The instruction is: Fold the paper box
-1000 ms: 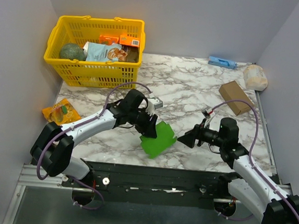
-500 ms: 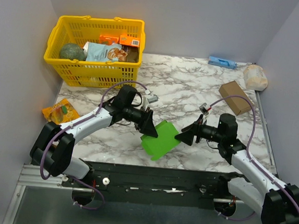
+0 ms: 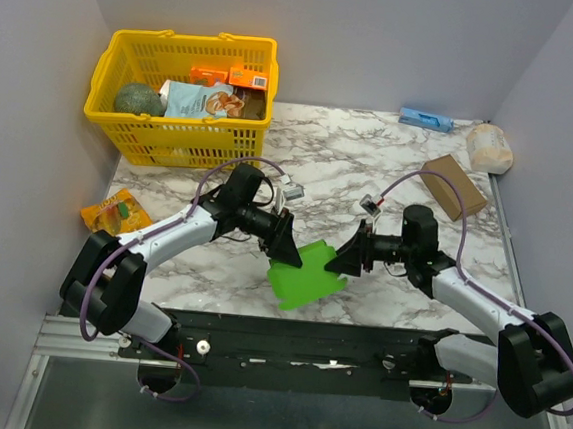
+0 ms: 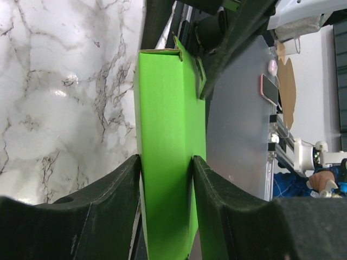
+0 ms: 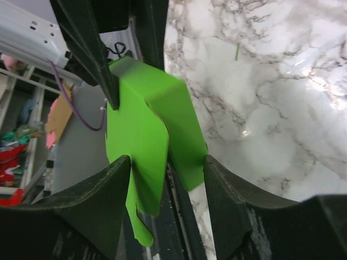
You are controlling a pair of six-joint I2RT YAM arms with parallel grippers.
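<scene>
Closest to the arm bases, the paper box (image 3: 303, 273) hangs lifted off the table (image 3: 371, 162) at its near edge, between the two arms. The left claw (image 4: 166, 162) is clenched on it, a finger pressed flat to either broad face. The right claw (image 5: 165, 162) is only part open, its jaws straddling the box's right end; whether either pad touches the card I cannot tell.

By my reading the fold is partly done. The card already forms a shallow, squashed sleeve with sharp long creases, but the ends are not closed. In the right wrist view a notched flap dangles loose from the near end, and in the left wrist view a small tab stands out at the far end. Squaring up the sleeve and tucking both ends seems to be what is left.

The card is thin, matte, bright green and unprinted. It looks stiff enough to hold a crease yet likely to bow under a hard squeeze.

The table is glossy white marble with grey veins. Further out lie a crinkled orange snack packet (image 3: 116, 212) at the left and a brown cardboard box (image 3: 453, 186) at the right. Furthest back stands a yellow basket (image 3: 180, 115) of latticed plastic.
</scene>
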